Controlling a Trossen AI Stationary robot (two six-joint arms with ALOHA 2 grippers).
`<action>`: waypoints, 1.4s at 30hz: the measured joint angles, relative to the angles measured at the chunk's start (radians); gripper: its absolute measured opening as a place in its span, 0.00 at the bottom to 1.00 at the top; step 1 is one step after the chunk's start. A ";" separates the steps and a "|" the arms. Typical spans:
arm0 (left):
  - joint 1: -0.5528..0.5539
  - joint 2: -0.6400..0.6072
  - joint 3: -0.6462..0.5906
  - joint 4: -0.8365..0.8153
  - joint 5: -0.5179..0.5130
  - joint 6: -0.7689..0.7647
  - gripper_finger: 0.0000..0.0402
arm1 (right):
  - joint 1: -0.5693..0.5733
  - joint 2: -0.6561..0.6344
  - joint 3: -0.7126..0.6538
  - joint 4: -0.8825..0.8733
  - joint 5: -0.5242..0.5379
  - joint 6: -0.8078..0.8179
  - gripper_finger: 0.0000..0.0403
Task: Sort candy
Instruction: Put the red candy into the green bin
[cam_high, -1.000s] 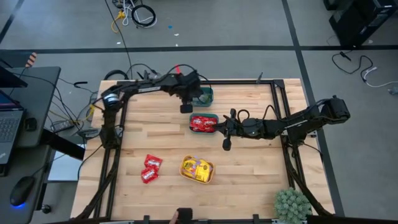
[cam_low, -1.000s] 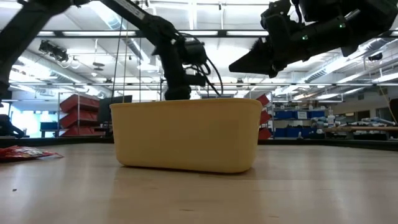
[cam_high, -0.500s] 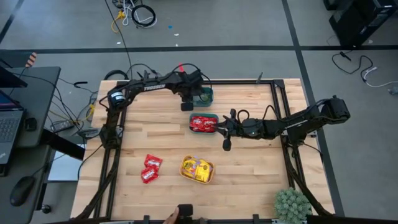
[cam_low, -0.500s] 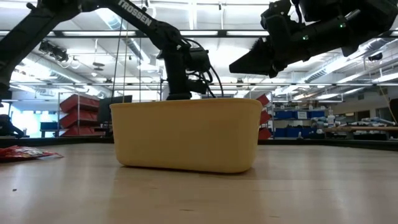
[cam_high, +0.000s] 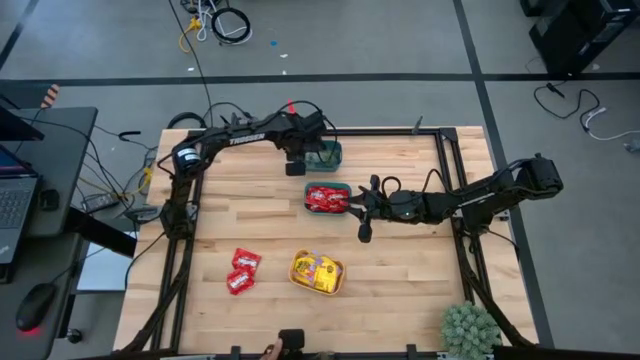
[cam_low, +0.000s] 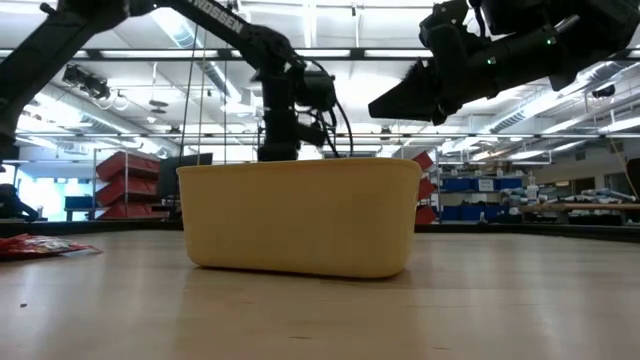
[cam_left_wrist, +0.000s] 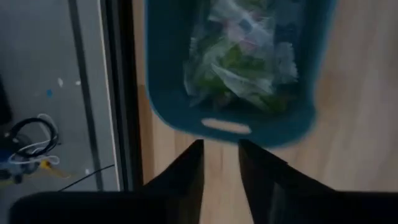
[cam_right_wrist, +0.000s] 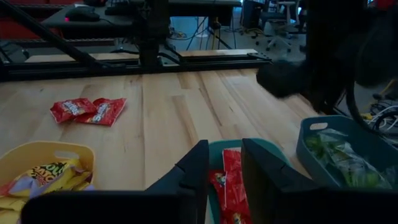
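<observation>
Tabletop (cam_high: 400, 270): both grippers (cam_left_wrist: 221, 163) (cam_right_wrist: 225, 163) slightly apart, holding nothing.

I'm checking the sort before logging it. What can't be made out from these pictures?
- Low view: the yellow bin wall hides its candy and both bins behind it.
- Left wrist view: green candy in the blue bin is blurred; no count possible.
- Right wrist view: the right gripper fingers cover part of the red candy.
- High view: wrapper print on the loose red packets is too small.

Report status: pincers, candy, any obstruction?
Left pincer open, empty, at green bin. Right pincer open, empty, over red bin. Two red candies loose on table. Nothing blocking.
</observation>
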 joint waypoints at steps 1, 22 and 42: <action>0.000 -0.012 0.005 -0.020 0.011 0.003 0.22 | 0.000 0.000 0.000 -0.001 0.000 -0.004 0.20; -0.127 -0.524 -0.451 -0.047 0.283 -0.293 0.00 | 0.052 0.008 0.000 0.010 -0.064 -0.014 0.00; -0.986 -0.787 -0.835 0.167 0.298 -1.241 0.01 | 0.137 0.324 0.017 0.356 -0.064 0.043 0.01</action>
